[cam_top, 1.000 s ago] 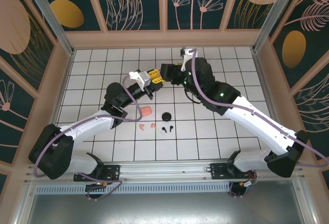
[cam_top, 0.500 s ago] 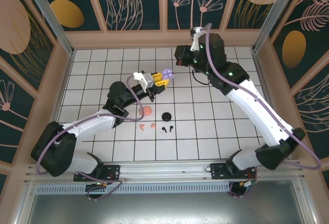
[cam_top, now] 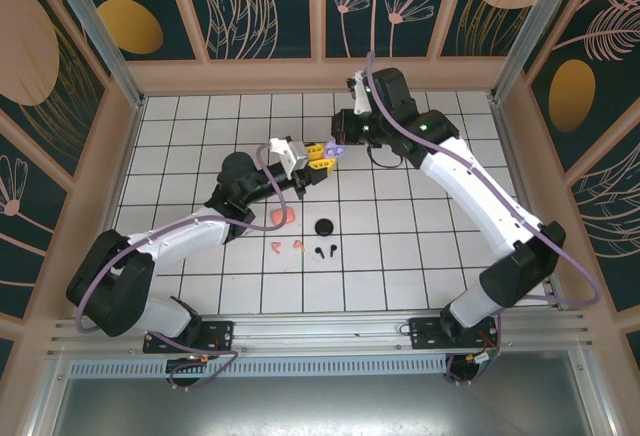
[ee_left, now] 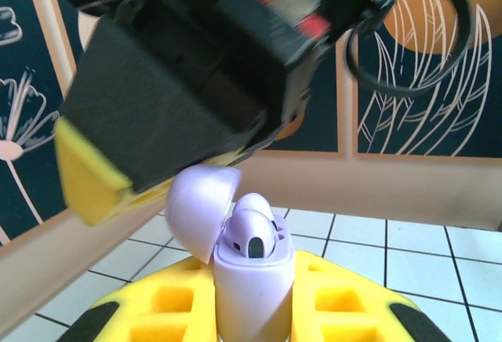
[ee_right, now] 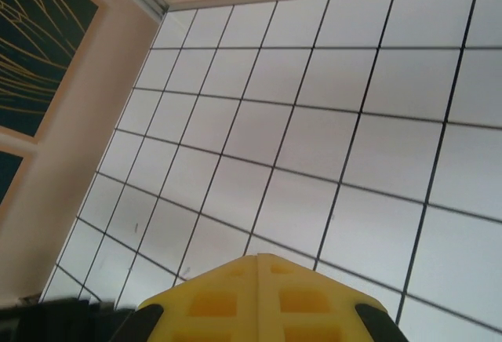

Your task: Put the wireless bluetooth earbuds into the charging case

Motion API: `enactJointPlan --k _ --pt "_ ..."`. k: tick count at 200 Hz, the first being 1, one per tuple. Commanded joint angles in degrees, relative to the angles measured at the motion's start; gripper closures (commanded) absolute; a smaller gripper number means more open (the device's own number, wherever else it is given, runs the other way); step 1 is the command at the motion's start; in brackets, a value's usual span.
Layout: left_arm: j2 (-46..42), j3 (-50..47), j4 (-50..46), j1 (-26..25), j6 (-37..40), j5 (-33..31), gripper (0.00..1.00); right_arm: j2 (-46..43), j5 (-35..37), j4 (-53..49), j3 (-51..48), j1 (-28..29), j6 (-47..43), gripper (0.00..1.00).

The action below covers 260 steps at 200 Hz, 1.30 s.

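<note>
**Item: wireless earbuds, three pairs, with cases**

**Location.**
- Lavender earbuds [ee_left: 252,236]: seated in the lavender charging case [ee_left: 252,295], which is held up off the table [cam_top: 200,126]. I can make out one rounded head in the well, maybe two.
- Salmon-orange earbuds [cam_top: 276,247]: loose on the tiles in front of the arms.
- Black earbuds [cam_top: 319,252]: loose just beside the salmon pair.
- What look like a salmon-orange case [cam_top: 283,216] and a black case [cam_top: 323,226]: on the table just behind the loose buds.

**End effectors.**
- Left end effector [cam_top: 316,155]: clamped on the lavender case's lower body, yellow pads on either side, case upright.
- Right end effector [ee_right: 259,267]: fingers pressed together, nothing between them. It hangs just above the case's lid [ee_left: 198,205], which stands hinged back. I cannot tell whether it touches the lid.

**Handling, as I judge it.**
- Buds: near weightless, hard glossy plastic, rigid, and likely to squirt out of a pinch or roll on the tile.
- Best hold on a bud is across the rounded head, leaving the stem free to drop into its well.
- Case: light, smooth and rounded, so hold it low on the flat sides, clear of the hinge.
- Lid: thin, with a small hinge; press it gently near the front edge.
</note>
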Motion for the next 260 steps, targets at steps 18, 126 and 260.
enactJointPlan --k 18,126,260 --pt "2.3 3.8 2.2 0.0 -0.2 -1.0 1.0 -13.0 -2.5 0.4 -10.2 0.5 3.9 1.0" --pt "26.8 23.1 -12.1 -7.2 -30.7 -11.7 1.0 -27.3 13.7 11.9 -35.4 -18.6 15.5 0.38" --pt "49.3 49.5 -43.5 -8.7 -50.5 -24.1 0.98 -28.8 11.4 16.1 -40.3 -23.1 15.4 0.34"
